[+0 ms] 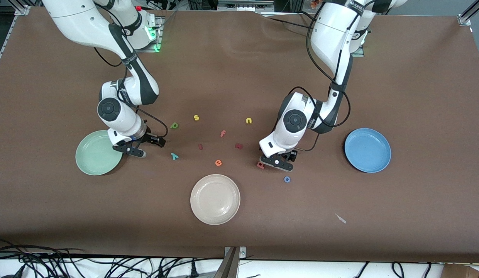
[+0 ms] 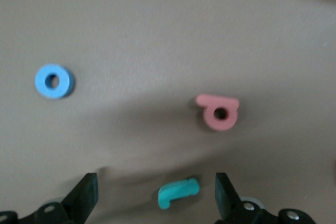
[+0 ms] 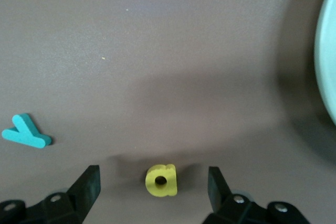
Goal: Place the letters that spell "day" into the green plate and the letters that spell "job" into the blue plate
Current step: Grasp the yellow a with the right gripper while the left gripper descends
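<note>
While the green plate (image 1: 97, 153) and the blue plate (image 1: 368, 150) both lie bare at the two ends of the brown surface (image 1: 239, 58), the letters stay scattered between them. The right tool (image 3: 153, 184) hangs low just beside the green plate, fingers (image 3: 88, 184) spread wide and released, with the yellow "a" (image 3: 161, 180) lying on the surface between them, untouched; the teal "y" (image 3: 26, 134) lies near it, toward the surface's middle, and the dark green "d" (image 1: 174, 125) sits farther from the front camera. The left tool (image 2: 155, 195) is low over the stretch between the cream-white plate (image 1: 215, 199) and the blue plate, also released, its fingers (image 2: 84, 195) straddling the teal "j" (image 2: 178, 192) without gripping it. The pinkish-red "b" (image 2: 218, 112) lies just beside that tool, and the blue "o" (image 2: 53, 81) rests nearer the front camera. Around the middle lie the yellow "s" (image 1: 196, 117), yellow "n" (image 1: 249, 121), red "f" (image 1: 222, 133) and orange "e" (image 1: 218, 163), all well apart from the green and blue plates.
</note>
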